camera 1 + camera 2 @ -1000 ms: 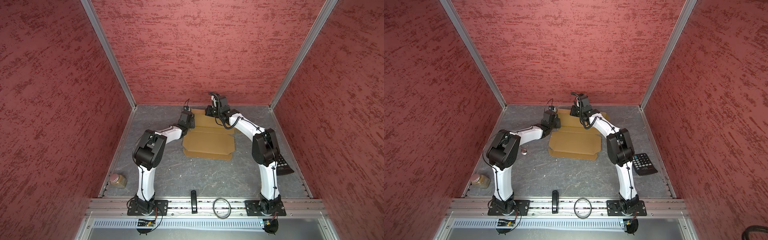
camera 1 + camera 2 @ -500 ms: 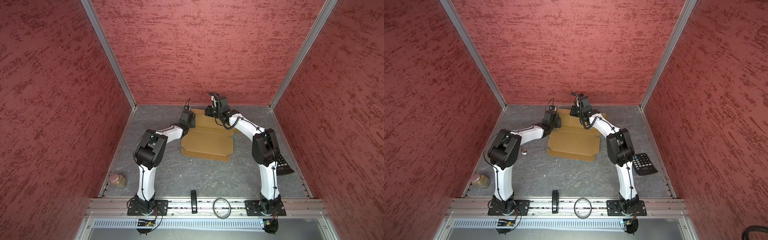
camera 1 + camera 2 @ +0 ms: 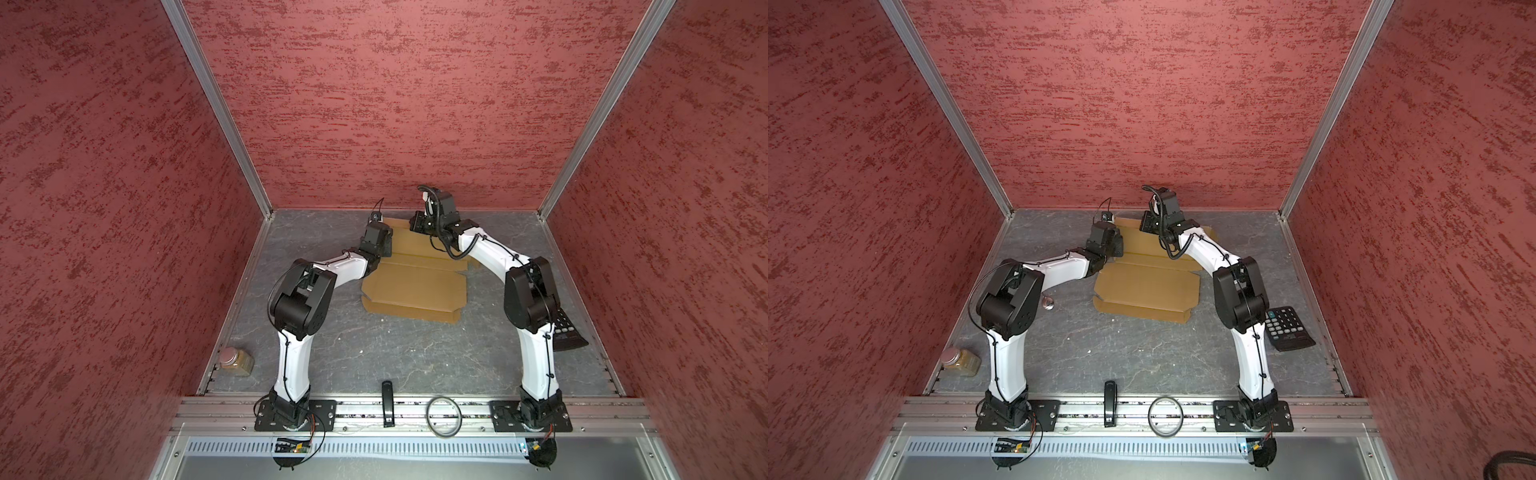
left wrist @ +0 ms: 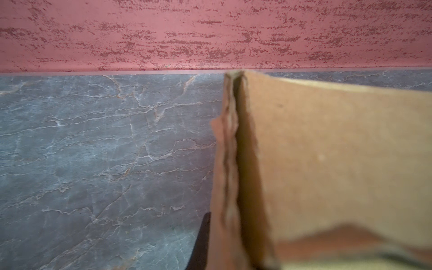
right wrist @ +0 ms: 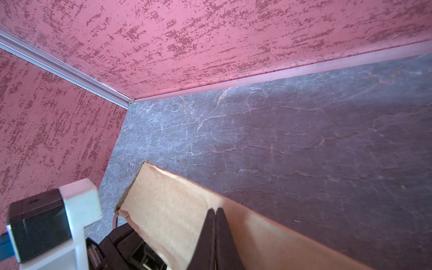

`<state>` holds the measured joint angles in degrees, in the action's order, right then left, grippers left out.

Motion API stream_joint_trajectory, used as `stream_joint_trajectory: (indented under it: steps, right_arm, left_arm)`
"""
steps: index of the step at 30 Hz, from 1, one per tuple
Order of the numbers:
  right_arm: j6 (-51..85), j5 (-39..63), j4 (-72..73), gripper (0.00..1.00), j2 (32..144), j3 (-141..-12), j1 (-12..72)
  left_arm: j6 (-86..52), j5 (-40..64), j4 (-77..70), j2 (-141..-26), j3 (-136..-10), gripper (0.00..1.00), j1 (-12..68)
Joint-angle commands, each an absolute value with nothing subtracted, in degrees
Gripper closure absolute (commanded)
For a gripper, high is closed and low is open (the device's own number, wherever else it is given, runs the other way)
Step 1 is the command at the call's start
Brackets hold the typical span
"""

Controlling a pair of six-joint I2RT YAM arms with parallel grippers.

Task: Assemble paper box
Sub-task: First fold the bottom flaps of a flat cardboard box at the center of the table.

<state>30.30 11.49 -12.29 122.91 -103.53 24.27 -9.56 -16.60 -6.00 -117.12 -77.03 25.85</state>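
The left gripper [image 3: 381, 239] has closed onto the left side flap of the box [image 3: 413, 286], and the sheet has slid slightly left. The right gripper [image 5: 215, 231] is pressed together at the back flap; I cannot tell whether it pinches cardboard. The box lies part-folded at the far end of the table [image 3: 374, 357]. The step looks like raising the walls. Next probably calls for folding that side upright and tucking it. The top is grey and marbled, the walls [image 3: 395, 104] red and textured.
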Motion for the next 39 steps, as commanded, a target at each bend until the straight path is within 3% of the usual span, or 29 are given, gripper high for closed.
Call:
stream_joint_trajectory:
  steps: [1,3,18,23,39]
  right_arm:
    - [31.1,12.2,-14.4,0.94,122.2,-102.1,24.1]
    - [31.1,12.2,-14.4,0.94,122.2,-102.0,24.2]
    - [31.9,12.6,-13.5,0.93,122.4,-101.3,24.1]
    - [32.1,12.6,-13.5,0.93,122.6,-101.4,24.1]
    - [32.2,12.7,-13.6,0.93,122.6,-101.6,24.1]
  left_arm:
    - [-9.2,-18.2,-7.0,-117.9,-76.6,0.96,26.1]
    - [-8.9,-18.7,-6.9,-118.0,-76.7,0.99,26.3]
    - [-8.3,-20.2,-6.9,-118.4,-77.6,1.00,27.8]
    - [-8.0,-18.9,-7.2,-118.5,-77.3,0.84,27.8]
    - [-8.0,-19.4,-1.8,-119.2,-79.2,0.71,27.6]
